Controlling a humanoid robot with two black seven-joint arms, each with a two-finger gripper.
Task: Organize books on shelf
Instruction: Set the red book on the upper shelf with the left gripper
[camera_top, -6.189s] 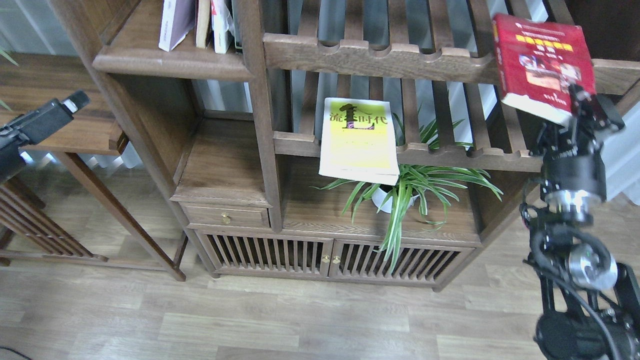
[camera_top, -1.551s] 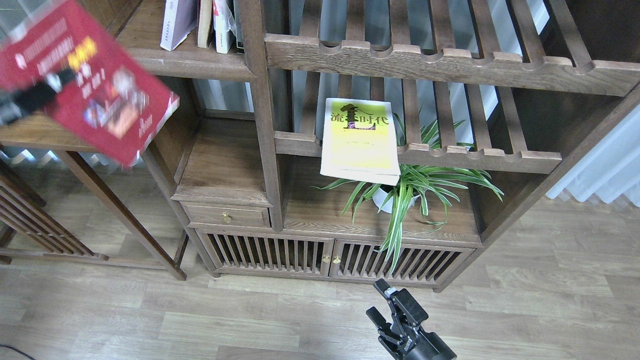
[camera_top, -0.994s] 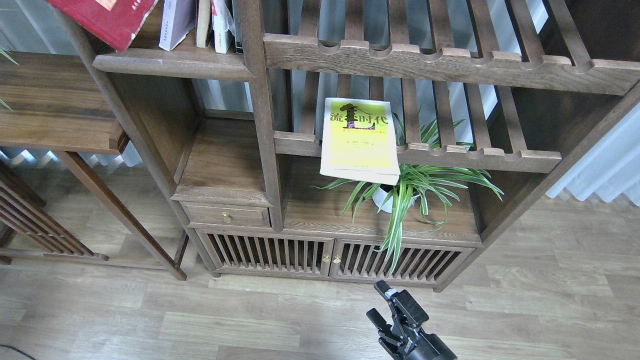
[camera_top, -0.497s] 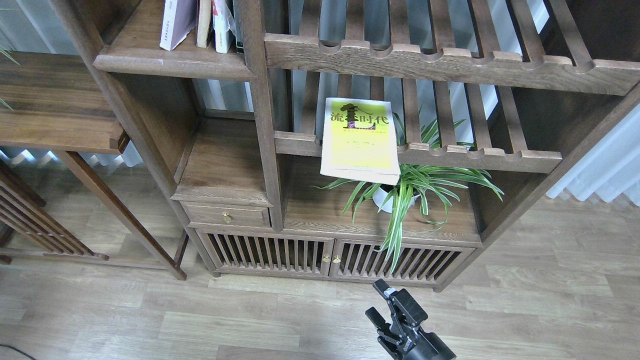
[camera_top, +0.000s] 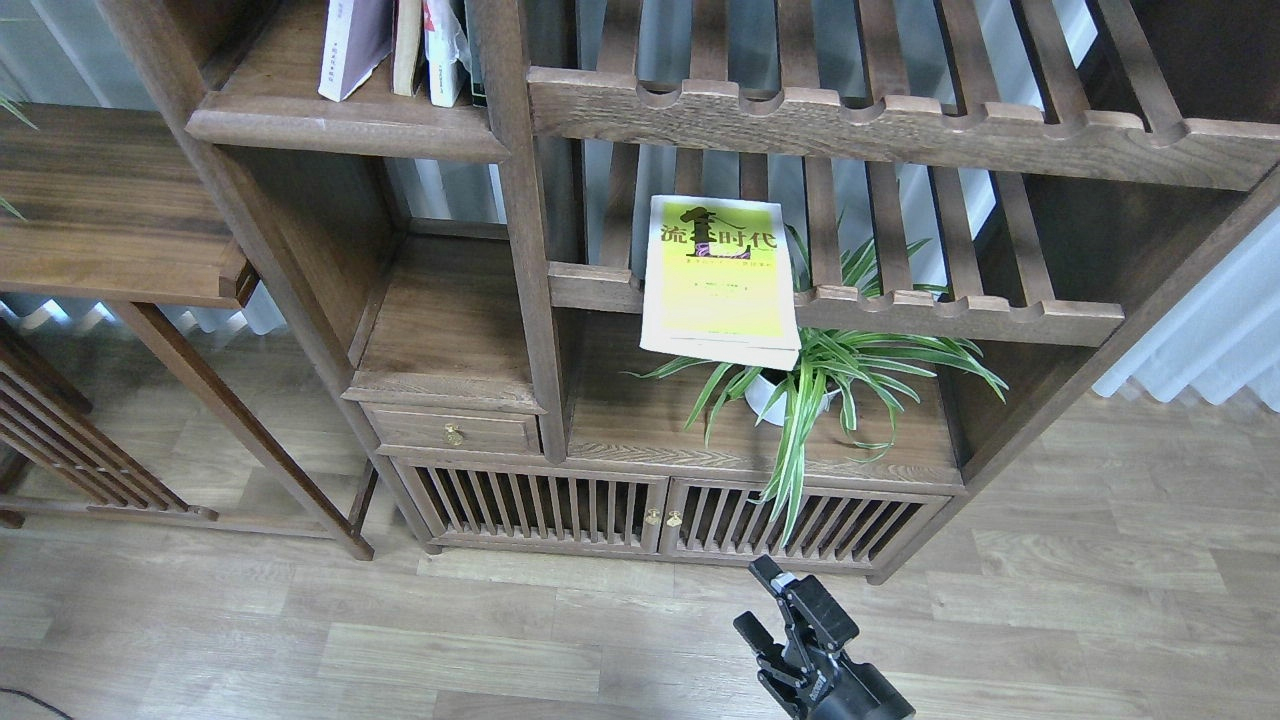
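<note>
Head view: yellow-green paperback with black title lies on the slatted rack at centre, unshelved. Solid dark-brown shelf at 11 o'clock holds upright books. Right gripper, 6 o'clock, spread, empty; left arm unseen.

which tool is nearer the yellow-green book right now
Right. The right tool sits low over the floor, below and slightly right of the yellow-green book. The left tool is out of view.

Shelf: upright books. Slatted rack: yellow-green book overhanging.
</note>
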